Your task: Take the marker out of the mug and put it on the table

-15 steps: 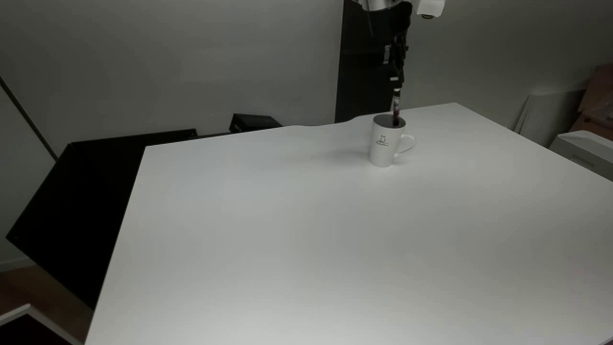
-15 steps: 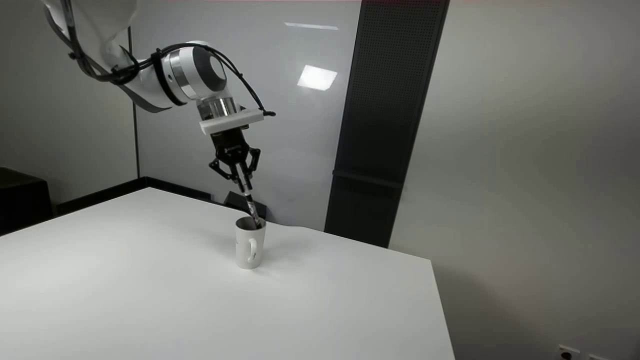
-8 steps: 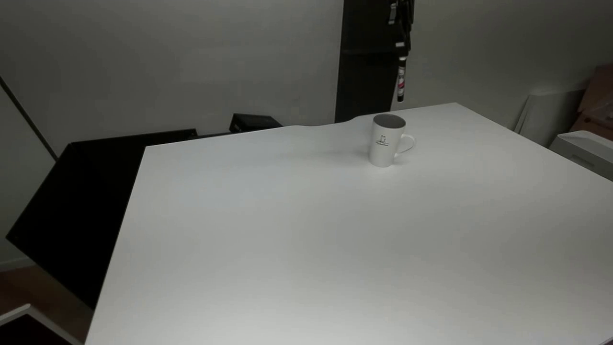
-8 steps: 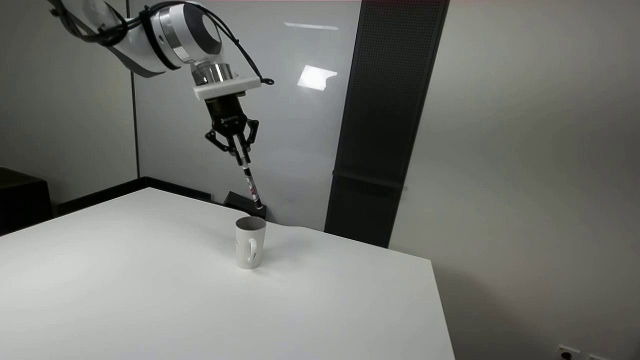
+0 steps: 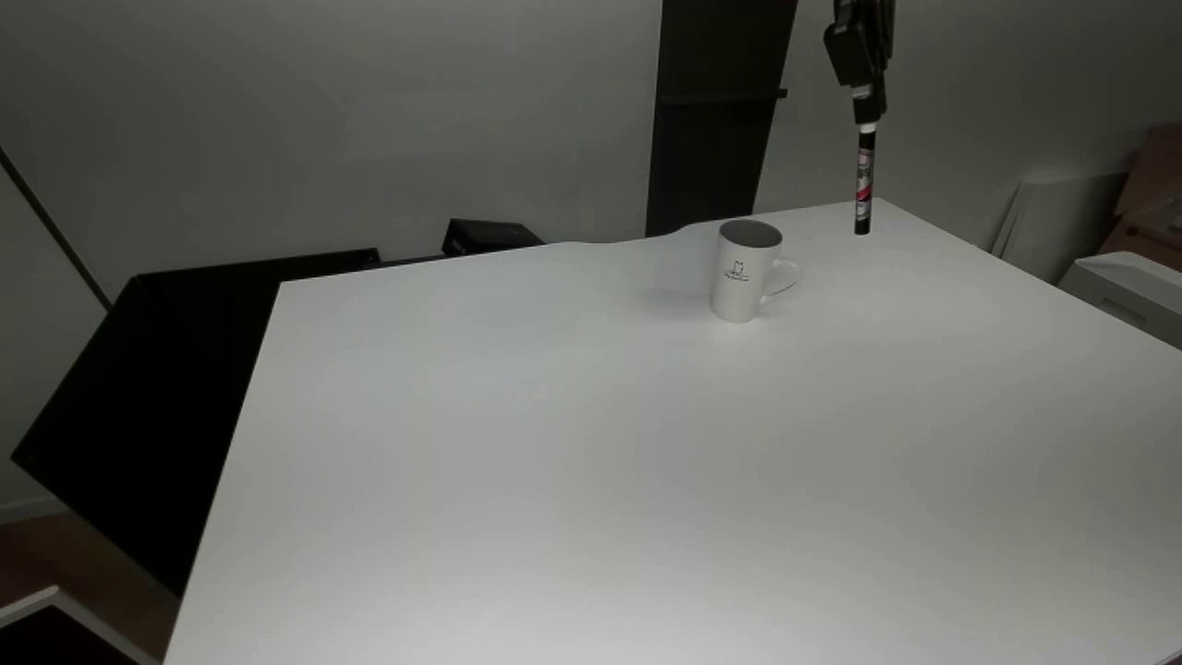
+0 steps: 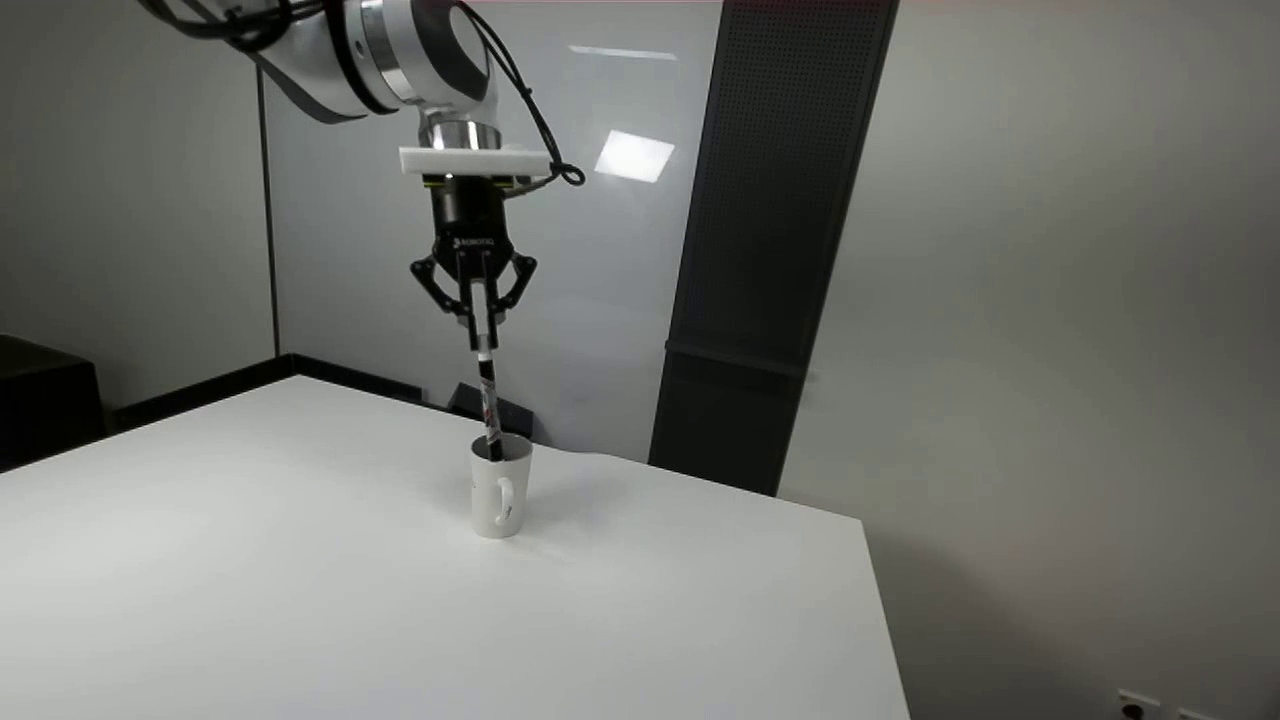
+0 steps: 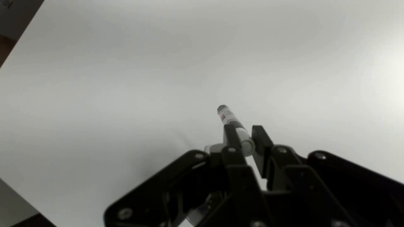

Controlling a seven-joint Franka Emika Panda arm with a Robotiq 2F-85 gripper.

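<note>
My gripper (image 5: 869,106) is shut on the upper end of the marker (image 5: 864,180), a dark stick with a white and reddish section. The marker hangs nearly upright in the air above the white table (image 5: 591,443). It is out of the white mug (image 5: 739,277) and off on its handle side. In an exterior view the marker (image 6: 489,400) overlaps the opening of the mug (image 6: 495,505), held by the gripper (image 6: 483,338). In the wrist view the marker (image 7: 228,115) sits between the fingertips (image 7: 244,135). The mug stands upright; the fingers largely hide that area in the wrist view.
A black surface (image 5: 138,416) lies beside the table. A small black box (image 5: 489,235) sits behind the back edge. A dark panel (image 6: 775,240) stands against the wall. Pale boxes (image 5: 1127,296) stand beyond the table's side.
The marker's lower end was inside the mug, then rose above it. Now the gripper has carried it sideways past the handle side and turned more upright. The mug has not moved.
</note>
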